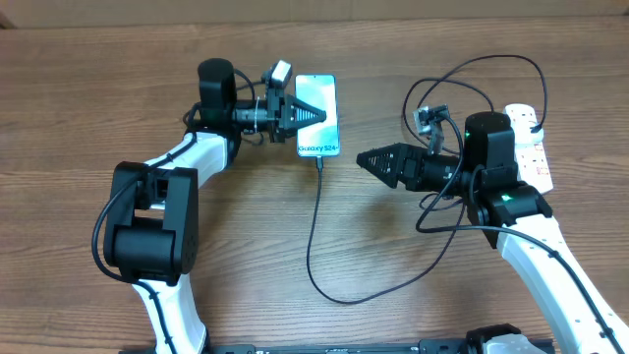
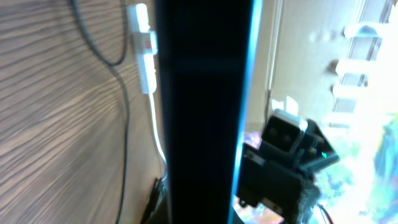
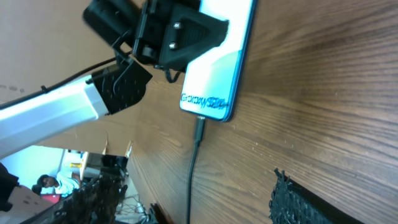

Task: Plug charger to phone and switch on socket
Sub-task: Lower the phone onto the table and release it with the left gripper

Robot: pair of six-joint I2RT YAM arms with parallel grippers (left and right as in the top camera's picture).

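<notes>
The phone is held up above the table with its blue-teal screen lit. It also shows in the right wrist view, and edge-on as a dark bar in the left wrist view. My left gripper is shut on the phone from its left side. The charger, a thin black cable, has its connector tip in the phone's near end and loops off to the right. My right gripper is open and empty, just right of the connector. The socket lies at far right, partly hidden by my right arm.
The white power strip and its cord also show in the left wrist view. Black cables loop above the right arm. The cable slack runs across the front middle of the wooden table.
</notes>
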